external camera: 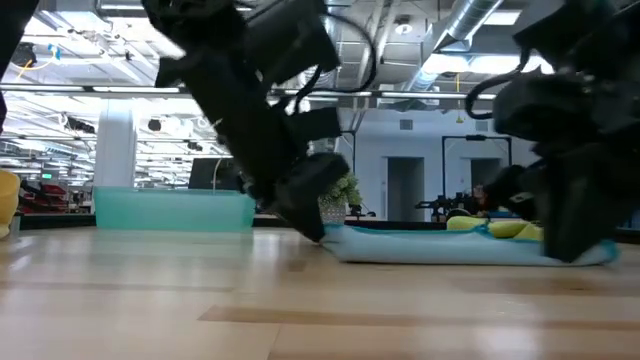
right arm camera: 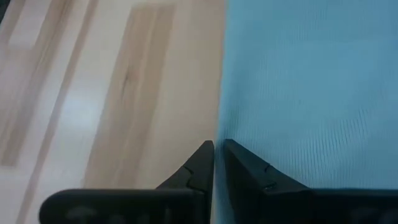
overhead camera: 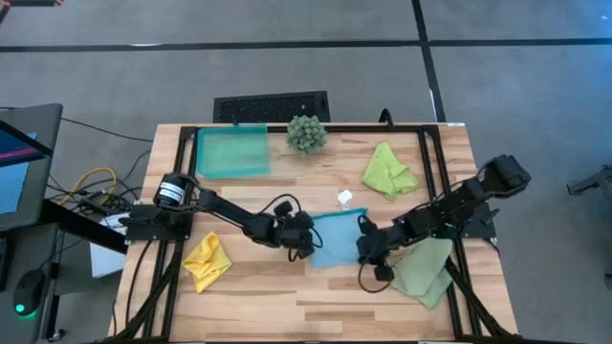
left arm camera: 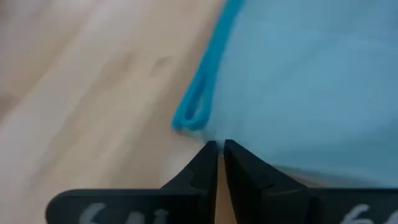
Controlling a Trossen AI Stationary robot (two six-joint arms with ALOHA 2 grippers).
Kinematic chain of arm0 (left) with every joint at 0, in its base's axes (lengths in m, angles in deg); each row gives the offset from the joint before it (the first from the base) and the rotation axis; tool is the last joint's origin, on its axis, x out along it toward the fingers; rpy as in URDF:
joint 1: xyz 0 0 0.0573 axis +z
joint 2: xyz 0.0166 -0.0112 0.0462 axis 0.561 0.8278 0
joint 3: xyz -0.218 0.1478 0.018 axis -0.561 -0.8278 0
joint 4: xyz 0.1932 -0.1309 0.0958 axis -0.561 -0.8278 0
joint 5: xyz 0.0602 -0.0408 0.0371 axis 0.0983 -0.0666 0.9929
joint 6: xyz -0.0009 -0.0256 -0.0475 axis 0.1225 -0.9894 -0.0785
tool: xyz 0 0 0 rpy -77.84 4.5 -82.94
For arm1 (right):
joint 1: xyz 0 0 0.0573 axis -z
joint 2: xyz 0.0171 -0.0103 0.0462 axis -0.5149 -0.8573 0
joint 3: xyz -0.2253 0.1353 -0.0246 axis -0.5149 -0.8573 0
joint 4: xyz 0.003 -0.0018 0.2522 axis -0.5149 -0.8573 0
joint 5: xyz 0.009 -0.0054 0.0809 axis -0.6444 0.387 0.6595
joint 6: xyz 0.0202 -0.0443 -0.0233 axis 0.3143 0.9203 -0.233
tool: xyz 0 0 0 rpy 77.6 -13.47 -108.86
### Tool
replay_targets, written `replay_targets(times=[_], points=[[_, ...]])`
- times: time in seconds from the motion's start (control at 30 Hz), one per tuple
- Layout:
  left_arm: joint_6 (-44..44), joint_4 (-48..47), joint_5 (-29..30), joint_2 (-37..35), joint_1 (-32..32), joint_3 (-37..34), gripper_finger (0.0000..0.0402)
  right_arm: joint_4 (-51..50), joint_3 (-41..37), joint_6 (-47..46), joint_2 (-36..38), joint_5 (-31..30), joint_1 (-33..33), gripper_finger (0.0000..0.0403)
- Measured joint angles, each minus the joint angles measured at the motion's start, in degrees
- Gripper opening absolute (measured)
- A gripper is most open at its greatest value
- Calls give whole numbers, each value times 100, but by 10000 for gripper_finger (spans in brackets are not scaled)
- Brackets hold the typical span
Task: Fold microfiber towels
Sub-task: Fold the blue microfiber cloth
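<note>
Reading the scene: you have both arms at the centre of the high view, one at each side of one cloth.
Table (overhead camera: 316,296): wooden top filling the middle of the high view; every item below lies on it.
Teal tray (overhead camera: 232,151): upper left of the table, well apart from the work.
Light blue towel (overhead camera: 337,236): flat at the table's centre, between the two grippers. In the low view it shows as a thin flat layer (external camera: 450,248) on the wood.
Pale sage green towel (overhead camera: 426,270): lower right, partly under the right arm.
Lime green towel (overhead camera: 388,170): upper right, crumpled, untouched.
Yellow towel (overhead camera: 207,260): lower left, crumpled, untouched.
Spiky plant (overhead camera: 306,133): top centre, clear of both arms.
Left gripper (overhead camera: 304,239): at the blue towel's left edge. In its wrist view the jaws (left arm camera: 219,149) stand nearly together at the bound corner; you cannot tell for certain whether cloth is pinched.
Right gripper (overhead camera: 368,244): at the towel's right edge. In its wrist view the jaws (right arm camera: 217,149) stand nearly together right at the edge line; they are still part open and not yet gripping.
Key relation: the towel lies directly between the jaws, spanning left to right in the high view, each arm equally near its own side.
Judgement: treat this as the grasp before a fold; verify both edges are caught before you lift.
</note>
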Motion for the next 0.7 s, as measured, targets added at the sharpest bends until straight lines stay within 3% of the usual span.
replay_targets(times=[0.1,0.33,0.7], points=[[175,-4,-160,6,-75,367,25,-235,-48,30,454,-44,-156,56],[752,-84,-261,4,-274,777,25,187,-19,39,826,-1522,-418,47],[1444,100,-1828,525,-276,764,25,132,19,-110,-207,-1509,70,36]])
